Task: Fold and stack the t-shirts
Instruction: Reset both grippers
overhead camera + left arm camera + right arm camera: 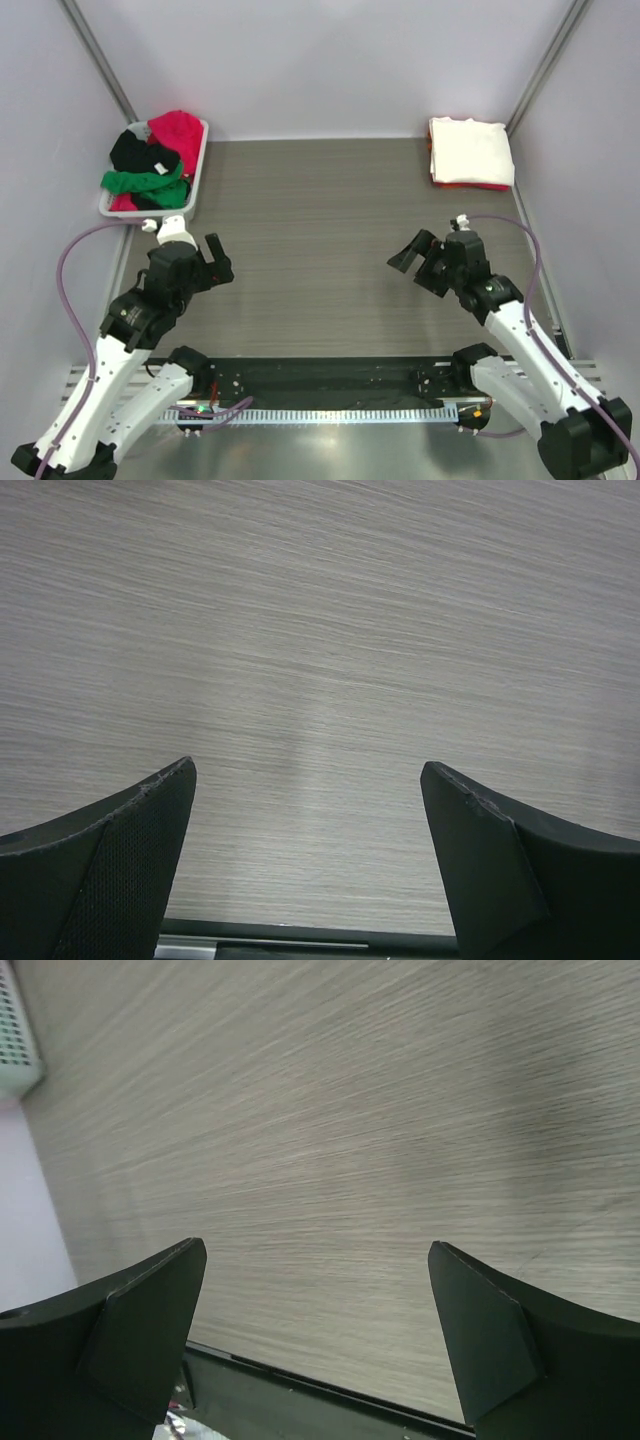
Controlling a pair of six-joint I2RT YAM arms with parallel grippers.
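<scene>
A folded cream-white t-shirt (470, 150) lies on top of a stack at the back right, with orange and red cloth edges (472, 185) showing under it. A white basket (199, 172) at the back left holds crumpled t-shirts: a red-pink one (177, 129), a black one (128, 150) and a green one (145, 183). My left gripper (222, 262) is open and empty over the bare table, front left. My right gripper (412, 262) is open and empty, front right. Both wrist views show open fingers (150, 830) (160, 1310) above wood-grain table.
The table (320, 240) is grey wood grain, walled by white panels on three sides. A black rail (320, 375) with a white toothed strip runs along the near edge between the arm bases. A corner of the white basket (15, 1040) shows in the right wrist view.
</scene>
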